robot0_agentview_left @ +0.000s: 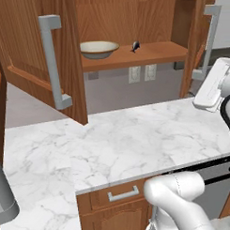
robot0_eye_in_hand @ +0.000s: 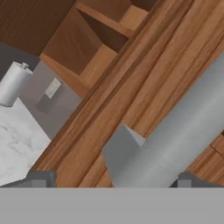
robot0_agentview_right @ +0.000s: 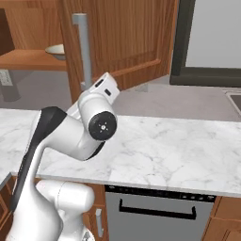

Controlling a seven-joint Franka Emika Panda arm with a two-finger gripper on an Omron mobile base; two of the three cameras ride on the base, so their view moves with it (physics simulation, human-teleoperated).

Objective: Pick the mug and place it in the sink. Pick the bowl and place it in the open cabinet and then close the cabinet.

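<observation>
Cabinet closing looks like the step in hand. Nearest the camera, the end effector (robot0_eye_in_hand: 111,183) has its fingers spread wide with the right door's grey bar handle (robot0_eye_in_hand: 175,135) between them, probably to push or pull that door (robot0_agentview_right: 127,42) shut. Beyond the marble tabletop (robot0_agentview_left: 136,139), the left door (robot0_agentview_left: 35,54) also stands swung out. Farthest back, the bowl (robot0_agentview_left: 99,49) rests on the cabinet (robot0_agentview_left: 132,13) shelf (robot0_agentview_left: 147,54), already put away beside a small dark object (robot0_agentview_left: 135,46).

The tan bowl (robot0_agentview_left: 99,49), cream inside, sits upright on the shelf of the brown wooden cabinet (robot0_agentview_left: 133,57), left of centre; both doors stand open.
</observation>
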